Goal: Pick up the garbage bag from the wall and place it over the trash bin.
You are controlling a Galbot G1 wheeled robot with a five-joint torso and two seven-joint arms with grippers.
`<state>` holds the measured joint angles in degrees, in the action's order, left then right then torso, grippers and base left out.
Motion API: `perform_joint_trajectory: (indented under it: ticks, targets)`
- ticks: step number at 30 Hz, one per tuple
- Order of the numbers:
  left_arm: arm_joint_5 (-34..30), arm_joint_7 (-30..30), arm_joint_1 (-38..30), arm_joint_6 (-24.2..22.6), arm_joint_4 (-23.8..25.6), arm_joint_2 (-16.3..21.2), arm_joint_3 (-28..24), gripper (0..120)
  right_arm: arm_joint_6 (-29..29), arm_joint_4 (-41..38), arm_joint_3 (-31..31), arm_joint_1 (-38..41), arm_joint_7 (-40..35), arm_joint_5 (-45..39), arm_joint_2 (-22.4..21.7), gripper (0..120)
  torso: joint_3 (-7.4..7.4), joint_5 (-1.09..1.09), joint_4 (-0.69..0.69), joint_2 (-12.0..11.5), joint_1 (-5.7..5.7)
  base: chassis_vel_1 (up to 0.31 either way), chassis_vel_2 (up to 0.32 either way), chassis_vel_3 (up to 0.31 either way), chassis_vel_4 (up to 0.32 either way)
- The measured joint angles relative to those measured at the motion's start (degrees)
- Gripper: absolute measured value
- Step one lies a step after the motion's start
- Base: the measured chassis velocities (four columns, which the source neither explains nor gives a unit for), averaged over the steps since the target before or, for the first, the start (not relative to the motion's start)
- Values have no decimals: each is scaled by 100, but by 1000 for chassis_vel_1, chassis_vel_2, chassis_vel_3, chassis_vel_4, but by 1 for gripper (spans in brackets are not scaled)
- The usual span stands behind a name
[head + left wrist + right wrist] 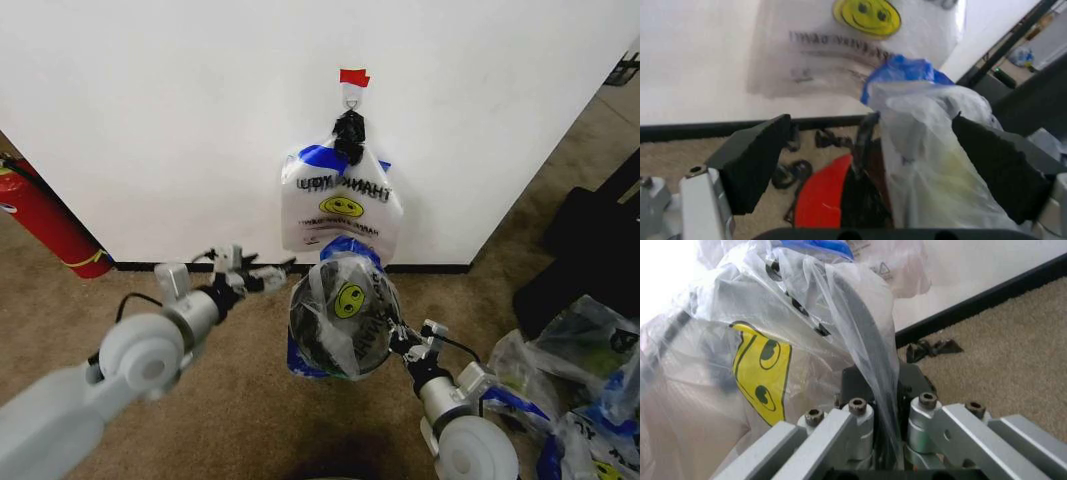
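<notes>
At the far left of my head view a red fire extinguisher (45,225) stands against the wall (180,110), on the carpet (250,400). My left gripper (262,275) hovers low, just left of the trash bin (322,335); its fingers (753,160) stand wide apart and hold nothing, with the bag-draped bin partly between them in the wrist view. The bin's red base (823,197) shows there under the plastic. The garbage bag (345,310) lies draped over the bin, smiley face up, blue handle (903,72) bunched at the wall side. Its print is mirrored and crumpled; I cannot read it here. Above, a bunch of bags (340,205) hangs by a black clip (349,135) from a metal hook (351,95) under red tape (354,77); its lettering reads "THANK YOU" reversed, above a yellow smiley. My right gripper (405,340) sits at the bin's right side, pinched closed on a fold of the garbage bag (883,405). Further right, more bags (575,370) lie loose on the carpet.
</notes>
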<state>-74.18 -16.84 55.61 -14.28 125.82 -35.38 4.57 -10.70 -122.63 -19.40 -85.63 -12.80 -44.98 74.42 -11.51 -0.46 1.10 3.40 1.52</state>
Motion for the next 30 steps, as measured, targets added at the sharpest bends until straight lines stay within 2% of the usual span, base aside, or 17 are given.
perform_joint_trajectory:
  ticks: [3, 8, 9, 12, 13, 15, 20, 22, 24, 28, 30]
  targets:
    - [5, 28, 8, -11, -3, -27, -9, 92, -6, 11, -8, -5, -12, 5, -1, 0, 0, 2, 1, 0, 0, 0, 0, 0, 0]
    - [234, 203, -37, -54, 6, -34, -310, 72, -9, -3, -15, -24, -67, 20, -14, 0, -1, 2, 1, 0, 0, 0, 0, 0, 0]
    - [234, 203, -37, -54, 6, -34, -310, 72, -9, -3, -15, -24, -67, 20, -14, 0, -1, 2, 1, 0, 0, 0, 0, 0, 0]
    - [474, 304, -29, -70, -9, -73, -408, 62, -5, -36, -11, -23, -86, 11, -40, 0, 0, 1, 1, 0, 0, 0, 0, 0, 0]
    - [524, 311, -46, -79, -47, -94, -438, 55, -8, -69, -6, -9, -110, -12, -55, 0, 0, 0, 0, 0, 0, 0, 0, 0, 0]
    - [533, 311, -104, -109, -107, -101, -466, 45, -19, -106, -6, 15, -145, -43, -69, 0, 0, 0, 1, 0, 0, 0, 0, 0, 0]
    - [563, 311, -134, -147, -195, -95, -528, 32, -29, -115, -5, 28, -171, -62, -74, 0, 0, 1, 0, 0, 0, 0, 0, 0, 0]
    - [576, 292, -126, -133, -227, -115, -546, 20, -36, -115, 7, 28, -177, -62, -62, 0, 0, 0, 0, 0, 0, 0, 0, 0, 0]
    - [572, 279, -125, -125, -228, -122, -546, 17, -39, -115, 9, 27, -178, -62, -61, 0, 0, 1, 0, 0, 0, 0, 0, 0, 0]
    - [547, 194, -125, -59, -198, -112, -526, 0, -46, -114, 4, 31, -185, -57, -75, 0, 0, 1, 0, 0, 0, 0, 0, 0, 0]
    - [542, 194, -124, -55, -184, -109, -524, 0, -47, -114, 4, 37, -186, -57, -78, 0, 0, 2, -1, 0, 0, 0, 0, 0, 0]
